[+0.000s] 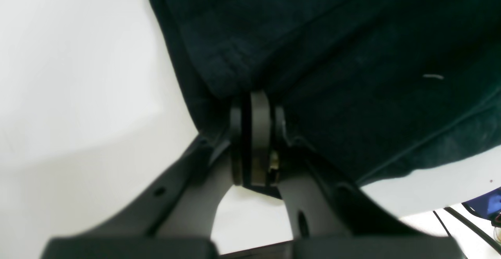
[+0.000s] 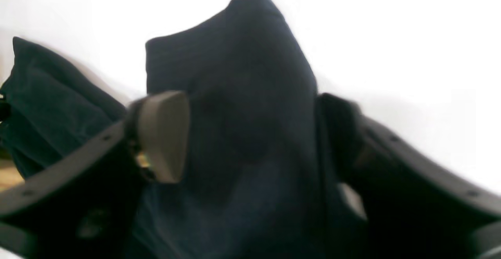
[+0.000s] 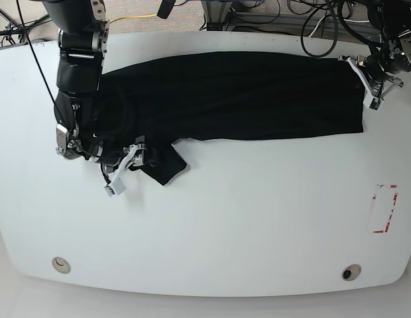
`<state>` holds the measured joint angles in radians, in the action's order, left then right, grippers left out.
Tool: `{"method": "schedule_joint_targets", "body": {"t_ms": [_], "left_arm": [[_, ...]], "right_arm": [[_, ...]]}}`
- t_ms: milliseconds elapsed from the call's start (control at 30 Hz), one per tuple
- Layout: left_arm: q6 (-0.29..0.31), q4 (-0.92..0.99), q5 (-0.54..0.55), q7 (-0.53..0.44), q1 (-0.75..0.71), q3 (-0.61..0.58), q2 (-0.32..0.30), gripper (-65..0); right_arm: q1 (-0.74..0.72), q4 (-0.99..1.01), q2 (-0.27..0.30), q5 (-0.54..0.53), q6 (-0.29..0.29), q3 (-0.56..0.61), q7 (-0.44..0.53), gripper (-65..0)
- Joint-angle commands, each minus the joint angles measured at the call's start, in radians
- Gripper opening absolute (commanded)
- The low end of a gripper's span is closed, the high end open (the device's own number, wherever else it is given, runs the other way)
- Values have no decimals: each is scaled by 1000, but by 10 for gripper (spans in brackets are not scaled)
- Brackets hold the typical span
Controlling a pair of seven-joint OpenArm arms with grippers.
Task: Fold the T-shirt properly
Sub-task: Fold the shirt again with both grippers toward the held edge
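Observation:
The black T-shirt (image 3: 232,96) lies stretched in a long band across the far half of the white table (image 3: 225,225). One sleeve (image 3: 167,165) sticks out toward the front at its left end. My right gripper (image 3: 126,169) is at that sleeve, open, with the dark cloth (image 2: 250,94) rising between its spread fingers (image 2: 162,133). My left gripper (image 3: 366,81) is at the shirt's right end. In the left wrist view that gripper (image 1: 256,102) is shut on the T-shirt's edge (image 1: 332,55), the cloth bunching at the pinched pads.
Cables (image 3: 325,30) run along the table's back edge. A red mark (image 3: 386,209) sits near the right edge. Two round fittings (image 3: 59,265) (image 3: 351,273) lie near the front edge. More cables (image 1: 462,220) show beyond the table in the left wrist view.

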<state>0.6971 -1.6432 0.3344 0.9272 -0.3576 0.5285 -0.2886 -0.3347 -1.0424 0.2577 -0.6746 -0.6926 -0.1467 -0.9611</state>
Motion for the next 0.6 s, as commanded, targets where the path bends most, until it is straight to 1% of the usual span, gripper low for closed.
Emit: {"method": "schedule_joint_targets", "body": {"t_ms": [0, 67, 133, 233, 333, 367, 567], "left_arm": [[1, -12, -18, 14, -1, 2, -11, -646], [1, -12, -18, 14, -1, 2, -13, -646], [1, -12, -18, 13, -1, 2, -13, -646], [1, -12, -18, 11, -1, -1, -14, -646], [1, -12, -19, 11, -1, -1, -14, -646], [1, -12, -19, 11, -1, -1, -14, -646], [1, -12, -19, 11, -1, -1, -16, -646]], "right_arm": [[-40, -16, 4, -9, -6, -3, 14, -320], [-45, -16, 4, -9, -6, -3, 14, -512], [-51, -16, 7, -9, -6, -4, 14, -650], [-51, -23, 13, -20, -6, -8, 20, -647], [-33, -114, 27, -20, -6, -32, 17, -650], [-7, -154, 28, -20, -6, -52, 8, -650], [102, -345, 24, -20, -6, -245, -134, -650]]}}
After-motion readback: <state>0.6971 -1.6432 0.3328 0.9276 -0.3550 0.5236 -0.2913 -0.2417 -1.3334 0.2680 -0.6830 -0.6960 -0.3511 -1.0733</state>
